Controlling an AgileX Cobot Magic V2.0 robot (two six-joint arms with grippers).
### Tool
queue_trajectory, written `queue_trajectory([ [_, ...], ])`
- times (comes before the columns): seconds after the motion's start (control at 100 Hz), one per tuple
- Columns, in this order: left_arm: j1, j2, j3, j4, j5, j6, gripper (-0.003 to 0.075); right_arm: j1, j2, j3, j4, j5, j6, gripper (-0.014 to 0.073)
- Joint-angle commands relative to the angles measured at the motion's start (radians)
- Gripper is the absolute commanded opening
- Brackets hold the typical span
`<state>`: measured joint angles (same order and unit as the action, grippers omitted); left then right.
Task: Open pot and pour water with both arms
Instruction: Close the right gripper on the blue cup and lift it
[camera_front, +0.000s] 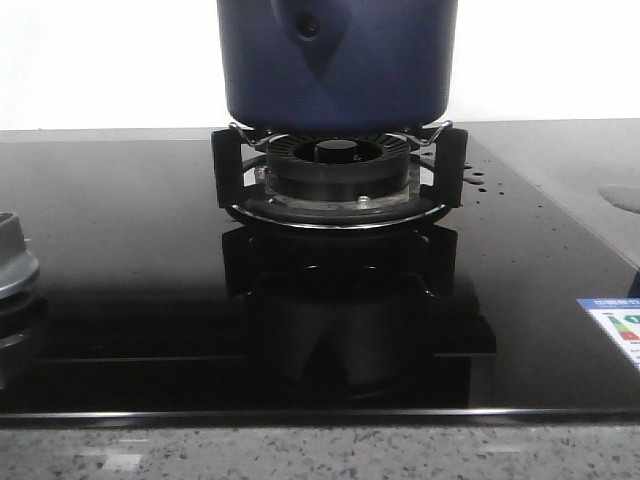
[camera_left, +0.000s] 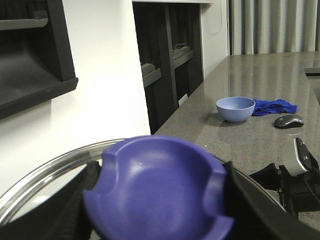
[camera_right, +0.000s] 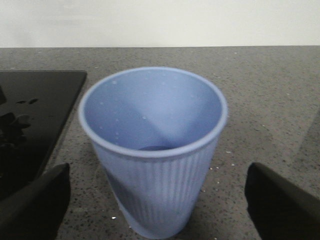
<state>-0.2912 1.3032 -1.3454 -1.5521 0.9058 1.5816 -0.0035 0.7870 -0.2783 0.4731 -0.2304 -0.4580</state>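
The navy-blue pot stands on the black burner grate at the middle of the cooktop; its top is cut off by the front view, which shows neither gripper. My left gripper is shut on the blue knob of a glass lid with a metal rim; no pot shows under the lid in the left wrist view. My right gripper is open, its black fingers wide apart on either side of a light-blue ribbed cup. The cup stands upright on the grey counter, untouched.
A grey control knob sits at the front view's left edge and a label at its right. On the counter lie a blue bowl, a blue cloth and a computer mouse. The black cooktop's edge lies beside the cup.
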Motion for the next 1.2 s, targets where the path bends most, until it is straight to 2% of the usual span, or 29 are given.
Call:
queue_trajectory([
  [0.0, 0.002, -0.028, -0.033, -0.088, -0.002, -0.011, 0.0316, 0.006, 0.0, -0.034, -0.007, -0.109, 0.006, 0.0657],
  [0.54, 0.002, -0.028, -0.031, -0.088, 0.005, -0.011, 0.0316, 0.01, 0.239, -0.034, -0.014, -0.364, 0.017, 0.0657],
  [0.83, 0.002, -0.028, -0.031, -0.075, -0.001, -0.011, 0.0315, 0.01, 0.299, -0.035, -0.18, -0.464, 0.195, 0.0657],
  [1.03, 0.002, -0.028, -0.031, -0.066, -0.002, -0.011, 0.0315, 0.01, 0.379, -0.037, -0.183, -0.601, 0.242, 0.0657],
  [1.19, 0.002, -0.028, -0.031, -0.064, -0.002, -0.011, 0.0315, 0.01, 0.454, -0.066, -0.183, -0.613, 0.244, 0.0657],
])
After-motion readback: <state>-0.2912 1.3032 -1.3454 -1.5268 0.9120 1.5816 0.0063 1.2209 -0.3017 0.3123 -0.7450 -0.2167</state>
